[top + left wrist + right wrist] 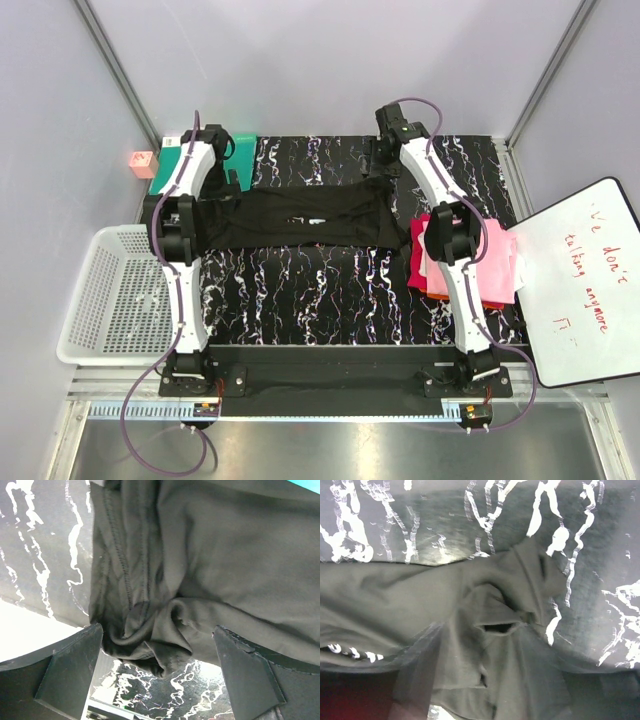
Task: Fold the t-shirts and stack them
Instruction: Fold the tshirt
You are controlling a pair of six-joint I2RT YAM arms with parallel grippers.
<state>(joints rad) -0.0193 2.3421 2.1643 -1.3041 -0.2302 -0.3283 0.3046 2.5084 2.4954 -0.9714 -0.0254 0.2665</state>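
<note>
The black t-shirt [300,218] lies spread in a wide band across the black marbled mat [330,285], with a little white lettering showing. My left gripper [230,185] is over its left end. In the left wrist view it [157,675] is open, fingers [70,670] wide apart, with a bunched hem of the shirt [210,565] between them, unclamped. My right gripper [383,182] is over the shirt's bunched right end. In the right wrist view it [495,695] is blurred, its fingers apart around crumpled black cloth [495,630]. Folded pink, red and orange shirts [490,262] are stacked at the right.
A white mesh basket [105,300] stands at the left table edge. A whiteboard [580,285] with red writing lies at the right, beside the stack. A flat green mat [240,152] and a small pink block [140,163] sit at the back left.
</note>
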